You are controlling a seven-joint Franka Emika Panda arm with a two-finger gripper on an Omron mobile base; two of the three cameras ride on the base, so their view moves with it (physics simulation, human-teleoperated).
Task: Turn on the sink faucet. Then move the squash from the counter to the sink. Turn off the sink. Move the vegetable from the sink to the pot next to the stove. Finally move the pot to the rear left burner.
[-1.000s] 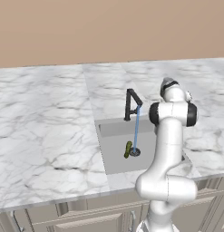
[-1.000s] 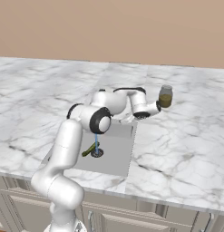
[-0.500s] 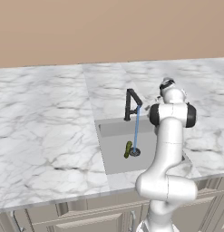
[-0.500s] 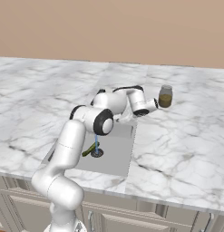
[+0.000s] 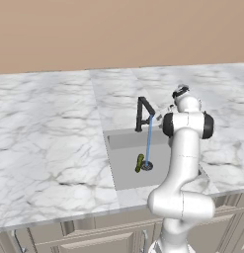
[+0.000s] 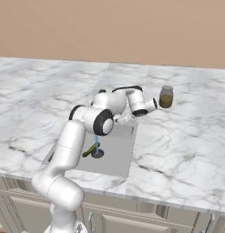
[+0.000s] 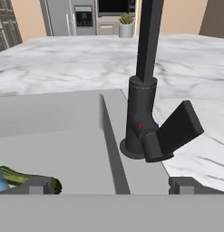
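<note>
The black sink faucet stands behind the grey sink, and a thin blue stream runs from its spout to the drain. The dark green squash lies on the basin floor beside the drain; it also shows in the right base view and the hand view. My gripper is open, its fingertips spread wide, low at the back edge of the basin. It faces the faucet post and its angled lever, a short way off. The pot and stove are out of view.
White marble counter runs to both sides of the sink. A small glass jar with olive-yellow contents stands on the counter just right of my wrist. The tan wall runs along the back.
My arm has shifted only slightly near the faucet. The water keeps running and the squash has not moved.
</note>
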